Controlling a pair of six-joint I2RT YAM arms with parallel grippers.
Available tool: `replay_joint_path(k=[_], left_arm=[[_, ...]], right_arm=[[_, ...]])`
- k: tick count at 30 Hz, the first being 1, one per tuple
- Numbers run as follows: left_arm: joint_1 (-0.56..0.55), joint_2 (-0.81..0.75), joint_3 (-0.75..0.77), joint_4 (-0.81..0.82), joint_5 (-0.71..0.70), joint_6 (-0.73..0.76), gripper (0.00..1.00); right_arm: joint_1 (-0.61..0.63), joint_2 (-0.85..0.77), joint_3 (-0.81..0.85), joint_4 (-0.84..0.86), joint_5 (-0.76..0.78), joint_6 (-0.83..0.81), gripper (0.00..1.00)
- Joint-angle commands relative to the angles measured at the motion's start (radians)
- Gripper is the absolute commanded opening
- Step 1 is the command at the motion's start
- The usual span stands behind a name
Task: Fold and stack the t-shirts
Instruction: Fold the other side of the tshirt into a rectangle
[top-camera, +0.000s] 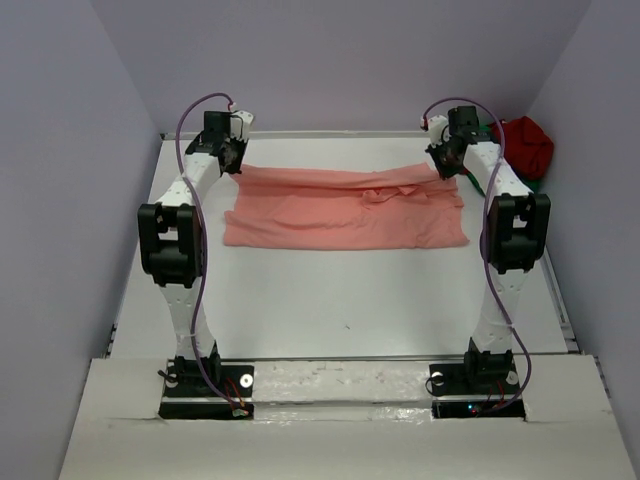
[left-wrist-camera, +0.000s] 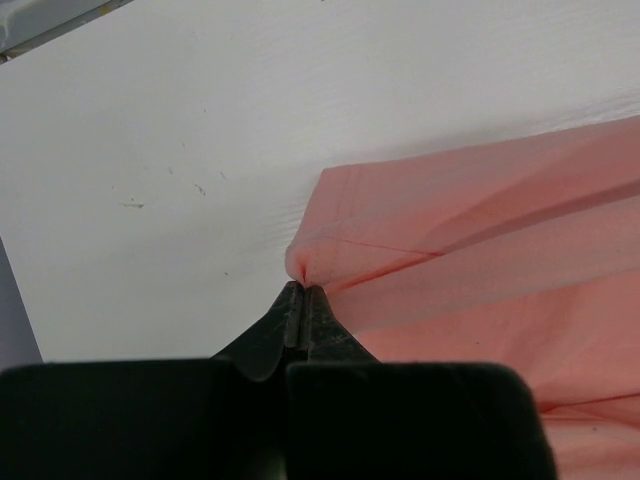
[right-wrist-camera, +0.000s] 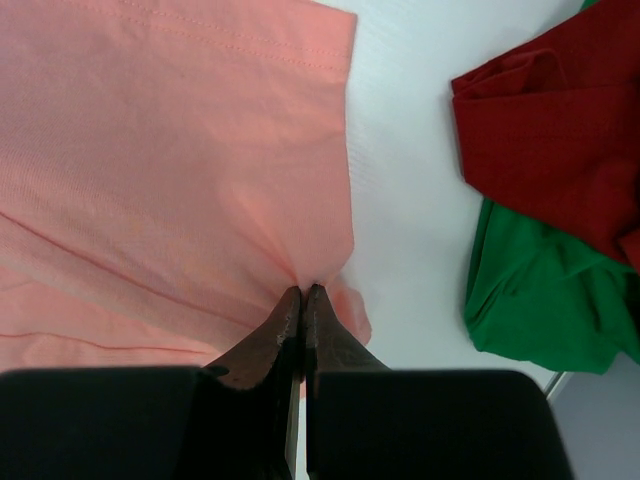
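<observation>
Two arms: white links, black joints, black bases, purple cables; dark tapered jaws.

The fingers of the left gripper pinch a bunched corner of the salmon-pink t-shirt; the white table lies beyond.

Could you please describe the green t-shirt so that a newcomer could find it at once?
Go to the far right corner of the white table, beside the right gripper. Two crumpled shirts are heaped there; the green t-shirt is the lower one, peeking from under the dark red t-shirt, unlike the salmon-pink t-shirt spread mid-table.
</observation>
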Motion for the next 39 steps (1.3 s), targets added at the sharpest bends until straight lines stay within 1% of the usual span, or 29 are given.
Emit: replay_joint_path(k=[1, 5, 10, 13, 23, 27, 28, 34, 39], left_arm=[[0.011, -0.088, -0.033, -0.002, -0.011, 0.017, 0.0], [0.011, -0.069, -0.027, -0.047, 0.02, 0.025, 0.0], [0.014, -0.049, -0.016, -0.129, 0.011, 0.031, 0.0], [0.016, -0.069, -0.053, -0.126, 0.009, 0.05, 0.0], [0.016, -0.055, -0.077, -0.195, -0.025, 0.071, 0.0], [0.016, -0.06, -0.102, -0.189, -0.029, 0.074, 0.0], [0.016, -0.058, -0.105, -0.189, -0.064, 0.073, 0.0], [0.011, -0.037, -0.117, -0.189, -0.101, 0.074, 0.0], [0.005, -0.023, -0.122, -0.18, -0.13, 0.068, 0.0]], right_arm=[[-0.007, -0.061, -0.021, -0.035, -0.025, -0.018, 0.0], [-0.007, -0.055, -0.024, -0.062, -0.035, -0.021, 0.0], [-0.007, -0.076, -0.059, -0.078, -0.048, -0.028, 0.0], [-0.007, -0.085, -0.073, -0.078, -0.041, -0.032, 0.0], [-0.007, -0.061, -0.102, -0.111, -0.033, -0.048, 0.0], [-0.007, -0.047, -0.113, -0.124, -0.029, -0.05, 0.0], [-0.007, -0.044, -0.115, -0.128, -0.033, -0.05, 0.0], [-0.007, -0.032, -0.102, -0.165, -0.11, -0.047, 0.0], [-0.007, -0.007, -0.096, -0.179, -0.104, -0.053, 0.0]])
